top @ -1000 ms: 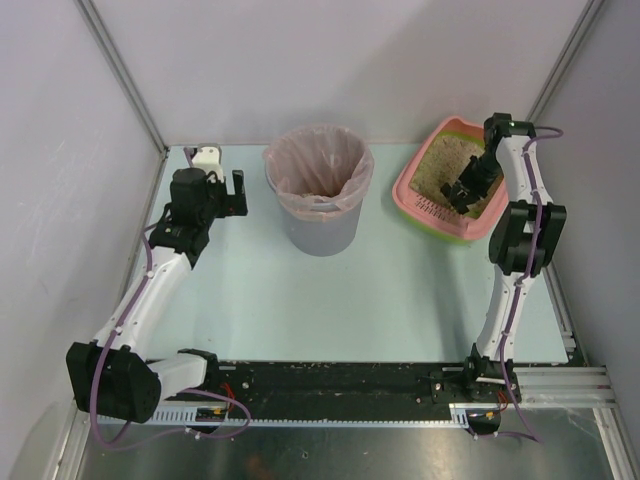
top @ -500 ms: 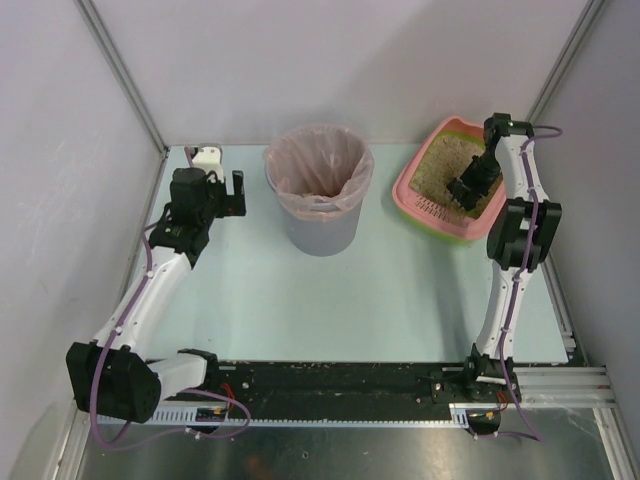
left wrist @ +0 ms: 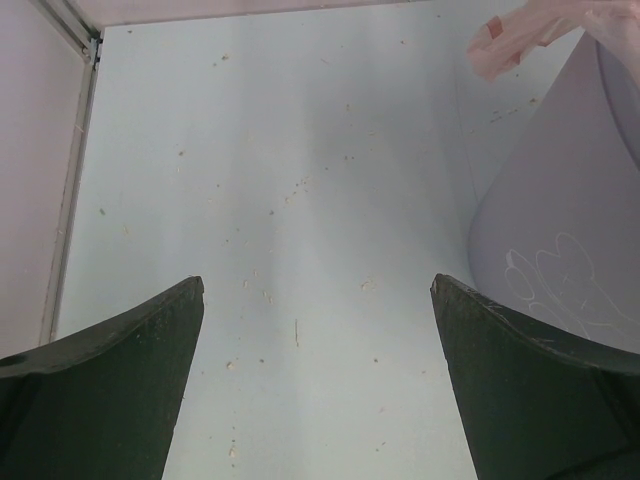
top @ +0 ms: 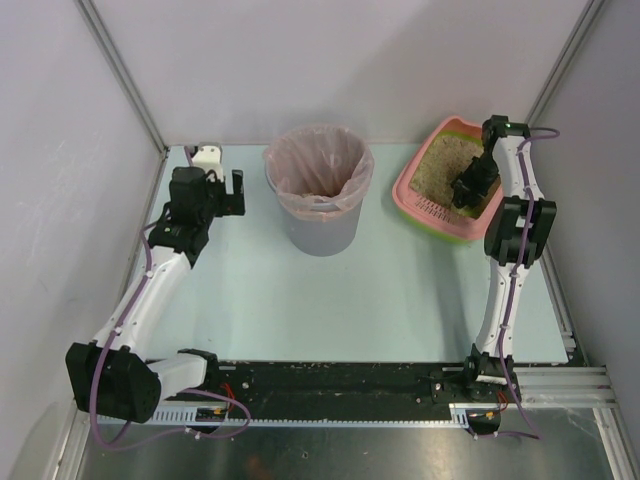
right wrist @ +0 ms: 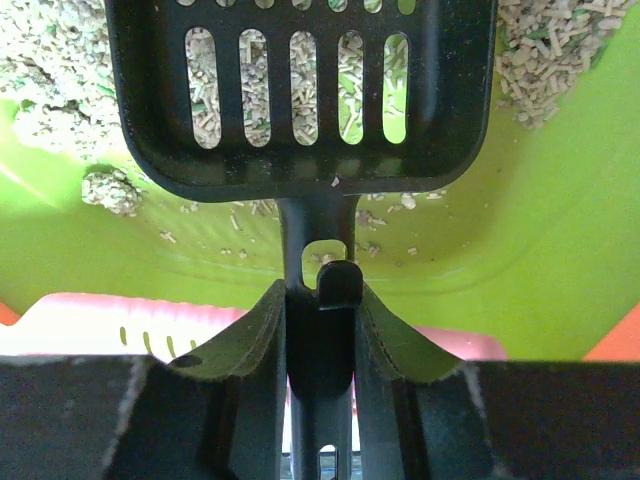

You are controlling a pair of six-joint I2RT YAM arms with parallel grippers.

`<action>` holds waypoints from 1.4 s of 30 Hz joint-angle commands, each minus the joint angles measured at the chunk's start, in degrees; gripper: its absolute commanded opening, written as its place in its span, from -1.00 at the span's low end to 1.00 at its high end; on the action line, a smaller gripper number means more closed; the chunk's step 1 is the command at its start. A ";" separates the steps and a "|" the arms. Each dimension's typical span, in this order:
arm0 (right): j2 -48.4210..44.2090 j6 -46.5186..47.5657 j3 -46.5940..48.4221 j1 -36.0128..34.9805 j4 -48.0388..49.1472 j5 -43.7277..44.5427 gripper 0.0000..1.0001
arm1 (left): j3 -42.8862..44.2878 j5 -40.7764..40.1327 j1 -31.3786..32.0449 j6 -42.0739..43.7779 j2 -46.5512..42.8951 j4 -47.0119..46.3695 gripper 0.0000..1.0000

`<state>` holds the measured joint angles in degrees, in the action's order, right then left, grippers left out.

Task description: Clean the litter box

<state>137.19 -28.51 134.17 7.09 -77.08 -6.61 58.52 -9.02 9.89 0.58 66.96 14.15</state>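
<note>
- Top view: the litter box (top: 412, 200) sits well right of the bin (top: 320, 228). My right gripper (top: 466, 189) is down inside it, and my left gripper (top: 240, 193) idles on the bin's other side.
- Left wrist: jaws spread wide, empty, just beside the bin's wall.
- Right wrist: jaws clenched on the black scoop (right wrist: 300, 100) by its handle. I judge this the scooping step. Next I dig under the clump (right wrist: 108, 190), lift level and carry it to the bin.

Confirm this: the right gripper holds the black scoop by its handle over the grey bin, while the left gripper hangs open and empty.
The place is wrong. The right gripper holds the black scoop by its handle over the litter box. The right wrist view shows this, with granules visible through the scoop's slots. The left gripper is open and empty, as stated.
</note>
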 commanded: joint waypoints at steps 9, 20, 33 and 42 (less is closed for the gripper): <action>0.36 -1.99 1.36 1.34 -3.70 6.52 -1.00 | 3.27 -2.32 0.04 1.54 -0.34 -1.06 0.99; 0.89 1.35 0.22 1.43 2.02 10.56 -1.00 | 0.37 -4.34 0.04 -2.07 -4.20 -0.44 0.99; -2.18 10.75 -8.56 1.26 15.98 16.37 -1.00 | -4.29 -5.49 0.04 -4.27 -10.70 1.75 0.99; -4.99 18.40 -10.51 -2.52 21.44 18.39 -1.00 | -4.91 -1.18 -0.05 -6.64 -11.76 4.83 0.99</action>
<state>135.11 -15.22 123.87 6.20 -63.31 8.05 54.08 -11.97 9.89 -3.03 56.58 17.87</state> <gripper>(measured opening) 0.310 0.996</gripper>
